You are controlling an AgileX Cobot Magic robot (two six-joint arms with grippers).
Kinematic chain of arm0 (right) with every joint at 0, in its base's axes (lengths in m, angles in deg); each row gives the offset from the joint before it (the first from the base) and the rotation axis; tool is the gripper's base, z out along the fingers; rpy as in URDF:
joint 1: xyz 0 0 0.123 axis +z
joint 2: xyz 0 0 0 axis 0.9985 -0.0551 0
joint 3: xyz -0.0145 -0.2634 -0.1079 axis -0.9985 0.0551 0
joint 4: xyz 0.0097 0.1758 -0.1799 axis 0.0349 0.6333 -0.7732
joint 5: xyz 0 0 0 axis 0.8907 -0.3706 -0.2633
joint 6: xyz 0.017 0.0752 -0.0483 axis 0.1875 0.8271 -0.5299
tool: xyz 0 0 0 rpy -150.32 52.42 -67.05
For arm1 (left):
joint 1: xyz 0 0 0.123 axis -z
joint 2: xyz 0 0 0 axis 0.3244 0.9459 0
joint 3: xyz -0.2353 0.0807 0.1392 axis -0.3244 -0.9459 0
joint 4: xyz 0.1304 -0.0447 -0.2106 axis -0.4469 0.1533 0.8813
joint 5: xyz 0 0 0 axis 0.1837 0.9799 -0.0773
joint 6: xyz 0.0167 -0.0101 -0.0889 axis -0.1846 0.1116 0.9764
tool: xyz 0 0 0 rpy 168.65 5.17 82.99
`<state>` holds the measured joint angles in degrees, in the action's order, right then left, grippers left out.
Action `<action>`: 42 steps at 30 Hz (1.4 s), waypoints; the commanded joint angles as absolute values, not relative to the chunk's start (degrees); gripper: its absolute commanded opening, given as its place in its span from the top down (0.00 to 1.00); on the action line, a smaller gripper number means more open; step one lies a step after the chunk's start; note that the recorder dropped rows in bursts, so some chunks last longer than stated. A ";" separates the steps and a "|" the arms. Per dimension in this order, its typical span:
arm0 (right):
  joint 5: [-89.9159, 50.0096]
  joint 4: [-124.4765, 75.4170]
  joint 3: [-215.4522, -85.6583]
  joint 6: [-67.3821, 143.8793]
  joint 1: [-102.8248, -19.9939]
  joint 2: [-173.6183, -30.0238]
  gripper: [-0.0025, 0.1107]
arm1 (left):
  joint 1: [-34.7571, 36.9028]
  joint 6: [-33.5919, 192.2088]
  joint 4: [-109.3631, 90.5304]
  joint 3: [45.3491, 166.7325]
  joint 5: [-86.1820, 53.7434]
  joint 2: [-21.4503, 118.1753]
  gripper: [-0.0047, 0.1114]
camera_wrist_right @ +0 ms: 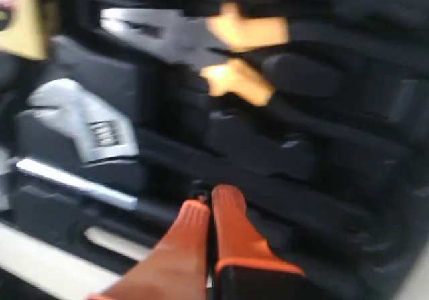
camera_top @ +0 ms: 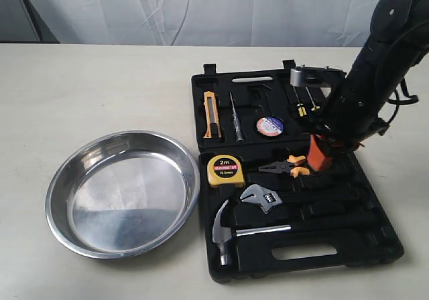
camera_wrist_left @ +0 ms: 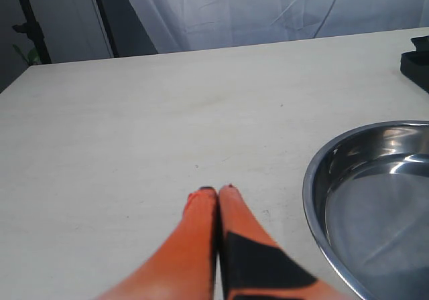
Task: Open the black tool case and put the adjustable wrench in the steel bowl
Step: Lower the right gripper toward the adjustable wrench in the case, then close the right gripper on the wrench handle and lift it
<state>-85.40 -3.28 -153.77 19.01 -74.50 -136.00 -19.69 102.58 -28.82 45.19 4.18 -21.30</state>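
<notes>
The black tool case (camera_top: 375, 243) lies open and flat on the table, right of the steel bowl (camera_top: 124, 193). The adjustable wrench (camera_top: 263, 197) rests in its slot in the near half, silver head toward the bowl, black handle running right; its head also shows blurred in the right wrist view (camera_wrist_right: 87, 126). My right gripper (camera_top: 319, 161) hangs over the case's middle, above the orange-handled pliers (camera_top: 289, 166), its orange fingers (camera_wrist_right: 231, 213) pressed together with nothing between them. My left gripper (camera_wrist_left: 216, 193) is shut and empty over bare table beside the bowl's rim (camera_wrist_left: 315, 179).
The case also holds a claw hammer (camera_top: 231, 234), a yellow tape measure (camera_top: 225, 170), a utility knife (camera_top: 211, 122), screwdrivers (camera_top: 236, 124) and a roll of tape (camera_top: 270, 126). The table's far edge meets a white curtain.
</notes>
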 commanded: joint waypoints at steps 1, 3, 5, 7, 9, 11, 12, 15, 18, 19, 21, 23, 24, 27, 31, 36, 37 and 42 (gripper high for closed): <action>-88.45 13.02 -154.04 5.22 -74.69 -135.50 0.99 | -19.92 102.66 -29.03 45.35 3.46 -21.45 0.96; -87.69 18.77 -154.04 1.11 -74.69 -135.50 0.99 | -19.92 102.66 -29.03 45.35 3.46 -21.45 0.96; -86.46 24.93 -154.04 -2.91 -74.69 -135.50 0.99 | -19.92 102.66 -29.03 45.35 3.46 -21.45 0.96; -85.40 30.77 -154.04 -7.31 -74.69 -135.50 0.99 | -19.92 102.66 -29.03 45.35 3.46 -21.45 0.96; -85.31 34.11 -154.04 -11.53 -74.69 -135.50 0.99 | -19.92 102.66 -29.03 45.35 3.46 -21.45 0.96; -85.14 34.15 -154.04 -16.90 -74.69 -135.50 0.98 | -19.92 102.66 -29.03 45.35 3.46 -21.45 0.96; -85.36 33.14 -154.04 -19.78 -74.69 -135.50 0.98 | -19.92 102.66 -29.03 45.35 3.46 -21.45 0.96; -88.88 25.32 -154.04 -27.39 -74.69 -135.50 0.72 | -19.92 102.66 -29.03 45.35 3.46 -21.45 0.96; -89.92 19.43 -154.04 -28.58 -74.15 -135.50 0.50 | -19.92 102.66 -29.03 45.35 3.46 -21.45 0.96; -89.92 17.08 -154.04 -28.58 -73.48 -135.50 0.48 | -19.92 102.66 -29.03 45.35 3.46 -21.45 0.96; -89.92 13.52 -153.94 -29.03 -71.82 -135.50 0.49 | -19.92 102.66 -29.03 45.35 3.46 -21.45 0.96; -89.92 11.10 -153.94 -30.25 -69.52 -135.50 0.51 | -19.92 102.66 -29.03 45.35 3.46 -21.45 0.96; -89.92 9.75 -153.94 -31.09 -68.27 -135.50 0.51 | -19.92 102.66 -29.03 45.35 3.46 -21.45 0.96; -88.36 -0.23 -153.94 -32.03 -63.05 -135.50 0.51 | -19.92 102.66 -29.03 45.35 3.46 -21.45 0.96; -87.26 -15.20 -153.94 -31.81 -56.37 -135.50 0.51 | -19.92 102.66 -29.03 45.35 3.46 -21.45 0.96; -82.20 -24.01 -153.94 -27.63 -54.24 -135.50 0.51 | -19.92 102.66 -29.03 45.35 3.46 -21.45 0.96; -81.06 -24.14 -153.94 -26.95 -54.24 -135.50 0.51 | -19.92 102.66 -29.03 45.35 3.46 -21.45 0.96; -79.62 -24.00 -153.94 -26.84 -54.24 -135.60 0.51 | -19.92 102.66 -29.03 45.35 3.46 -21.45 0.96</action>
<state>-79.97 -23.53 -153.77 -27.04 -54.34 -136.00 -19.69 102.58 -28.82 45.19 4.18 -21.30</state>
